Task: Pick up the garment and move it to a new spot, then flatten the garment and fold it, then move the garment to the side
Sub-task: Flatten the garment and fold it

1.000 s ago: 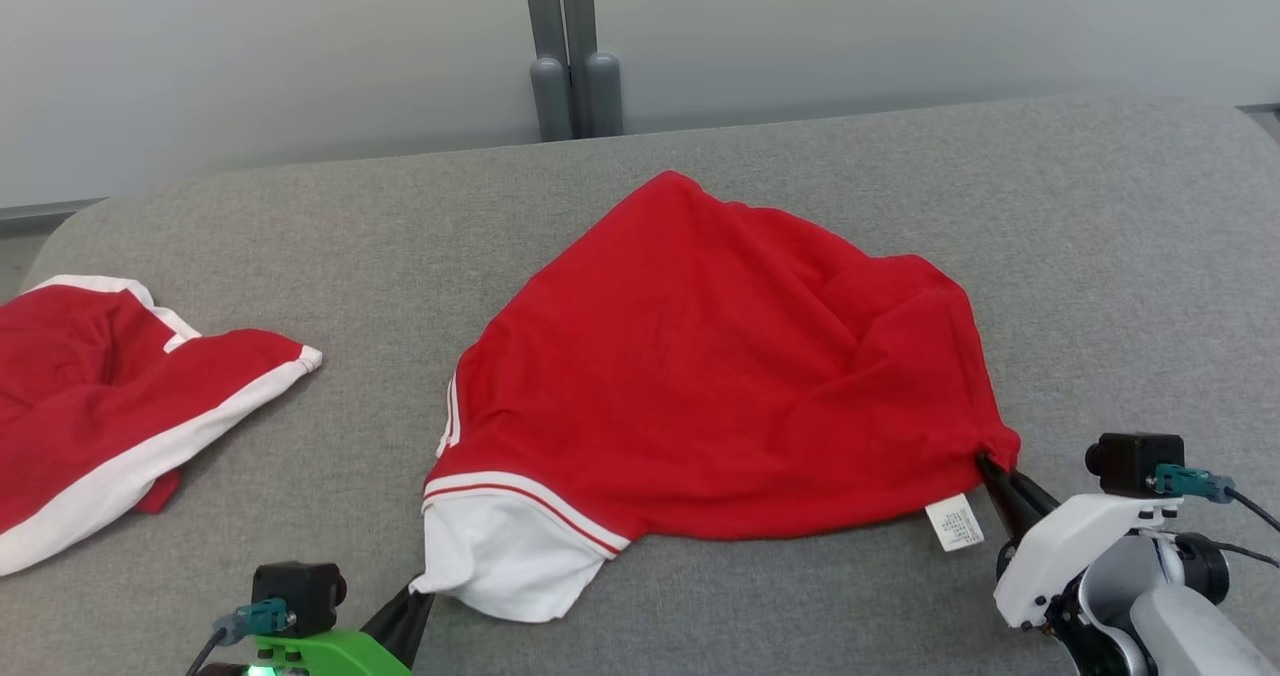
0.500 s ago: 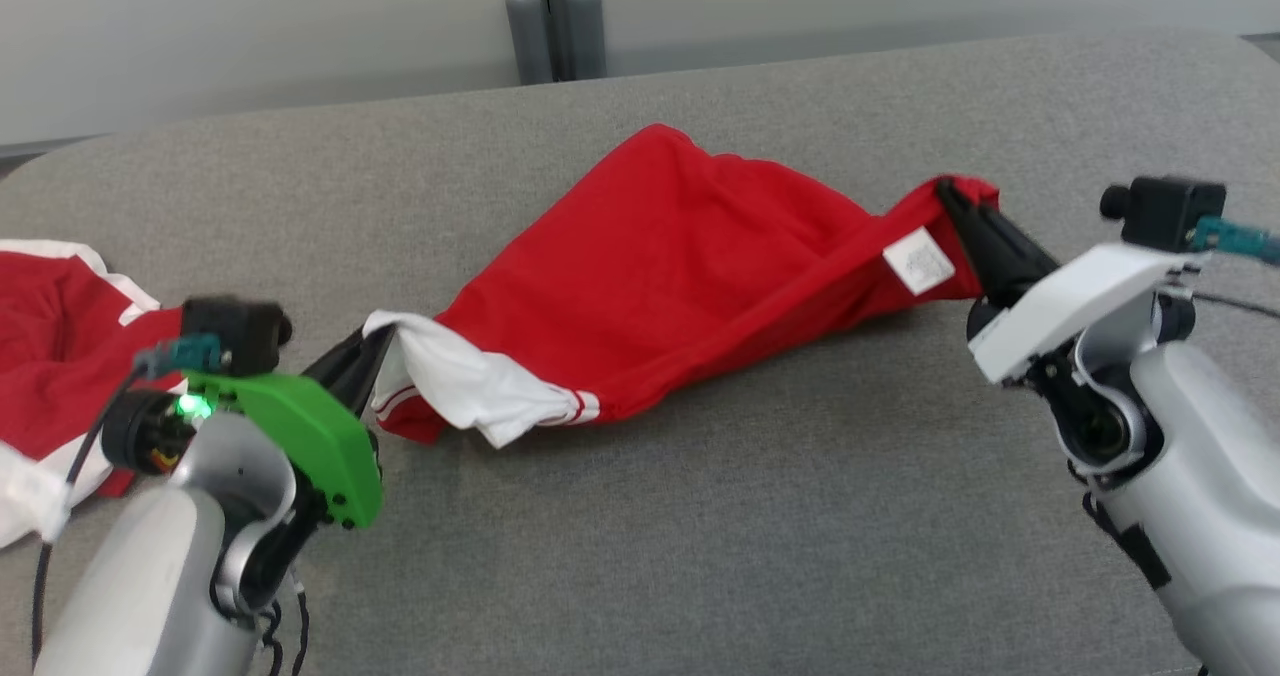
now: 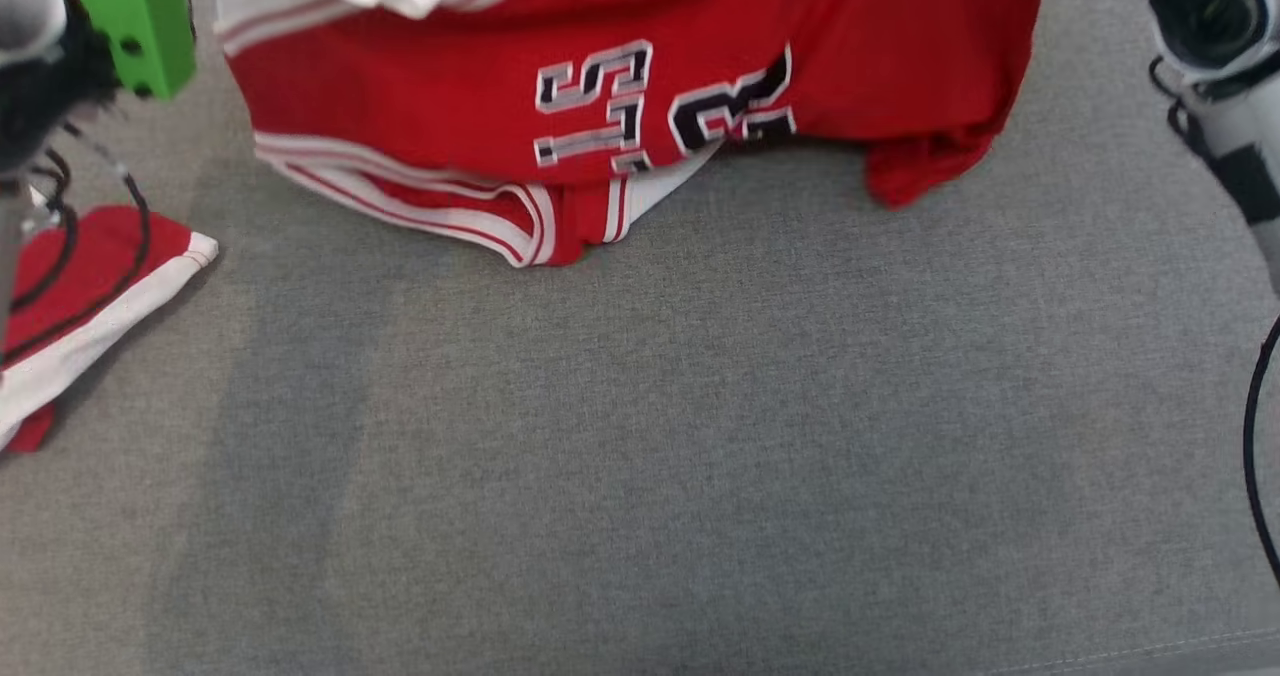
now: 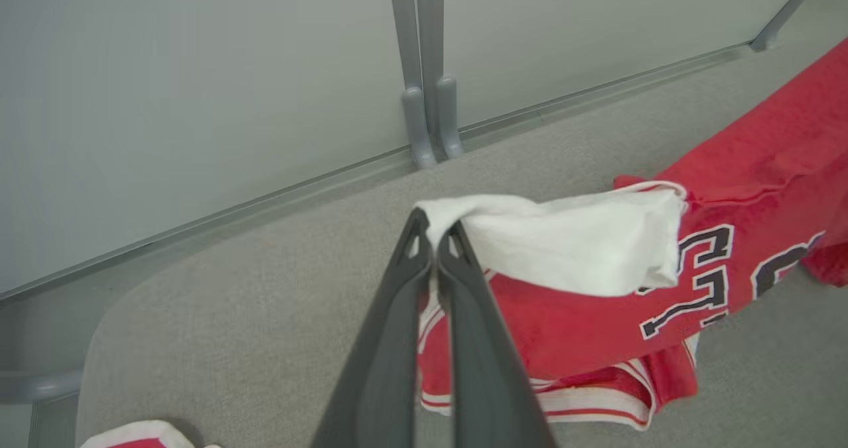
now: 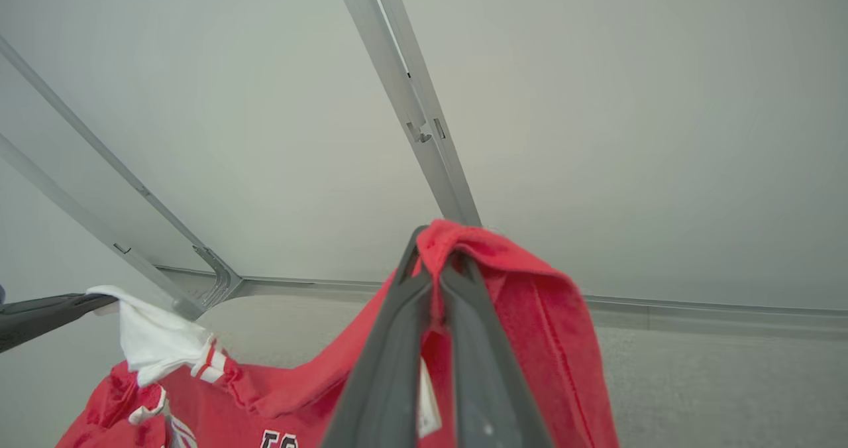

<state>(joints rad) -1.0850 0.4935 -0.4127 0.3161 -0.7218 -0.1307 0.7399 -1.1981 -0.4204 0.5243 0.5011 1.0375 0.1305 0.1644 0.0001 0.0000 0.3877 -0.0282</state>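
Wide grey cushion (image 3: 640, 436), bare across the whole near half, corner rounded off at the left; pale wall panels (image 4: 199, 103) behind. Red jersey (image 3: 640, 86) strung up between both arms at the far side, numbers showing, lower hem down at the cushion, touching or not unclear. Second red garment (image 3: 90, 286) lying well off to the left. Left gripper (image 4: 434, 226) clamped tight on the white sleeve (image 4: 576, 242); right gripper (image 5: 437, 249) clamped tight on a red corner.

Green left wrist cover (image 3: 130, 16) with dark screws (image 3: 127, 46), black cables (image 3: 1247, 441), slim dark-grey tool fingers (image 4: 387, 362).
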